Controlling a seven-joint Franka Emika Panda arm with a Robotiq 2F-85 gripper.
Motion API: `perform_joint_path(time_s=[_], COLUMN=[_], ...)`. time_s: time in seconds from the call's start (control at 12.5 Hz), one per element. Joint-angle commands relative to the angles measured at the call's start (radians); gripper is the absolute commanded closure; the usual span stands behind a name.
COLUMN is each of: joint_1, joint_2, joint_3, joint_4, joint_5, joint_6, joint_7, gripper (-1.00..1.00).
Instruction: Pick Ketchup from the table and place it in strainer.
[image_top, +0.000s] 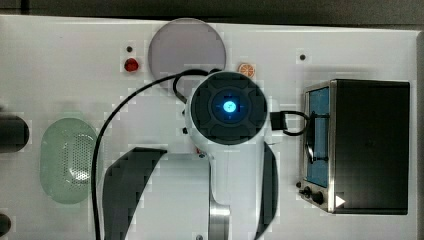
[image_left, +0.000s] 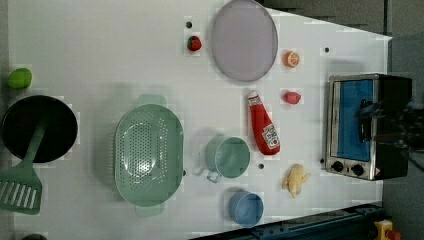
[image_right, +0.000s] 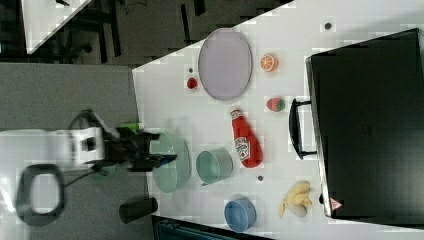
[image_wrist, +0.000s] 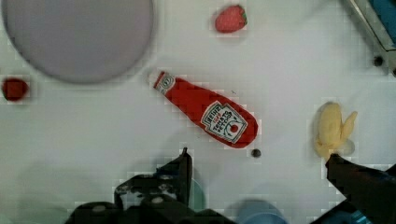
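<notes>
I have the black two-fingered gripper (image_wrist: 257, 163) spread wide and empty, hanging above the white table (image_wrist: 93, 130). The Ketchup, a slim red plastic squeeze bottle with a white cap (image_wrist: 205, 109), lies flat on the table just ahead of the fingertips and between their lines, clear of both. Its long axis runs on a slant across the line between the two fingers rather than square to it, so I judge the wrist needs a turn before descending. The strainer, a pale mint-green oval perforated plastic basket (image_left: 148, 150), sits well off to the side, beyond a round green cup (image_left: 228, 157)
</notes>
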Motion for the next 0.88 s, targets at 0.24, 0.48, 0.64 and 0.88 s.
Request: perform_joint_path(time_s=[0.24,0.48,0.64,0.88], joint_1=[-0.005,-0.005,-0.005,-0.006], joint_2=[0.044,0.079,0.123,0.219], joint_3=[0.042,0.051,0.051,0.051], joint_4=[-0.185,-0.282,-0.339,-0.369], joint_5=[0.012,0.011,0.009,0.009], joint_6=[0.196,0.387,0.503,0.605], joint_7=[-0.456,-0.703,-0.795,-0.791], gripper=[-1.00,-1.00,-1.00,-1.00])
